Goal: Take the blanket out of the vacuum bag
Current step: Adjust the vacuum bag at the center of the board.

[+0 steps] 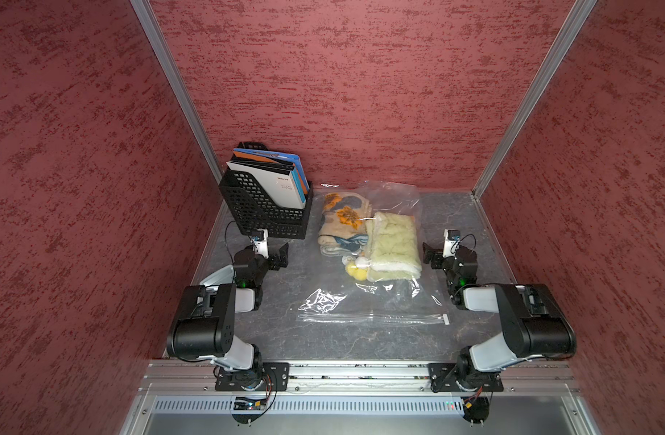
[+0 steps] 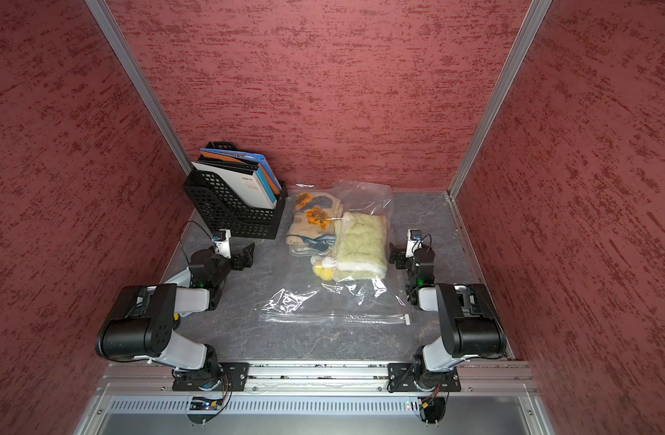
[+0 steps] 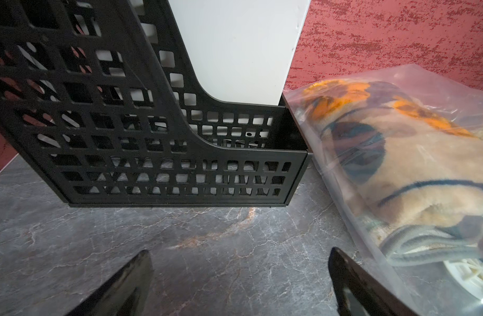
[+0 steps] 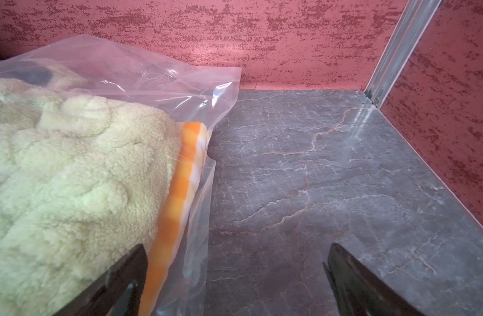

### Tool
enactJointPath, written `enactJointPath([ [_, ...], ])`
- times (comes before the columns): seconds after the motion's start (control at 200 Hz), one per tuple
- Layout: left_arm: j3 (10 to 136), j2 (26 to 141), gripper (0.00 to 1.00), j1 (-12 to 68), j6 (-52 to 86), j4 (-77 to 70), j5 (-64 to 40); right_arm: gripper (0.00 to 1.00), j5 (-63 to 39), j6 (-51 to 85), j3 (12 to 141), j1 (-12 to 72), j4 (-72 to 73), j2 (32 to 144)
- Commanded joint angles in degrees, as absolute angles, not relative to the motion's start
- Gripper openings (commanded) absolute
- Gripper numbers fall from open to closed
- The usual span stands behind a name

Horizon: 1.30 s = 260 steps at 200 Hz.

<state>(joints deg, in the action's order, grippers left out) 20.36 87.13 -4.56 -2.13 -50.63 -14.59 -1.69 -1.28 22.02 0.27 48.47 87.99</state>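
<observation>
While left gripper (image 3: 240,254) and right gripper (image 4: 237,247) gape, the vacuum bag (image 1: 376,305) lies between.

1. Bag (image 1: 380,305): clear plastic film, glossy, crinkled, with bright glare patches
2. Green blanket (image 4: 70,177): deep-pile fleece cloth, matt, nubbly; its orange-and-white checked cloth edge looks smoother
3. Patterned blanket (image 3: 426,164): short plush cloth, matt, soft nap
4. Table (image 4: 317,177): dark stone-look top, veined, smooth, low sheen
5. Rack (image 3: 177,109): black plastic lattice, smooth, satin
6. Folder (image 3: 240,49): white, smooth, matt; material not determinable
7. Walls (image 1: 361,94): red, rough stippled finish, matt
8. Posts (image 1: 174,83): bare metal, brushed, light sheen
</observation>
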Motion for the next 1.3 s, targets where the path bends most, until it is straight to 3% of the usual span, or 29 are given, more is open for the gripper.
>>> enactJointPath([
  [0.0,21.28,87.65,0.99,-4.89,-1.58,-51.85,-14.9,0.99,-0.88,-0.81,22.93,0.52,50.3,88.24],
  [0.286,21.18,87.55,1.0,-4.88,-1.37,-52.09,-14.74,0.99,-0.89,-0.82,22.7,0.53,50.54,88.09],
  [0.501,22.86,80.73,1.0,-4.79,-0.54,-43.41,-11.8,0.99,4.4,0.93,22.73,0.68,49.92,87.21],
  [0.701,23.42,70.27,1.0,-4.26,-0.3,-37.34,-10.76,0.99,15.81,4.91,26.31,0.95,35.57,76.64],
  [0.802,26.81,64.03,1.0,-2.84,1.12,-31.03,-8.59,0.99,15.57,7.16,26.6,0.9,32.61,72.11],
  [0.922,36.49,61.29,1.0,0.62,7.59,-15.16,0.14,0.99,27.83,32.08,28.04,0.88,25.19,71.5],
  [0.992,43.11,61.33,0.99,2.25,13.97,-4.88,3.67,0.99,28.9,32.11,28.62,0.75,21.45,71.62],
  [1.142,48.88,63.23,1.0,0.9,26.8,2.57,-5.58,0.95,25.48,29.28,29.33,0.71,18.34,69.46],
  [1.297,40.61,68.31,1.0,-4.45,49.28,-14.59,-21.43,0.83,20.29,31.11,28.67,0.7,17.38,66.18],
])
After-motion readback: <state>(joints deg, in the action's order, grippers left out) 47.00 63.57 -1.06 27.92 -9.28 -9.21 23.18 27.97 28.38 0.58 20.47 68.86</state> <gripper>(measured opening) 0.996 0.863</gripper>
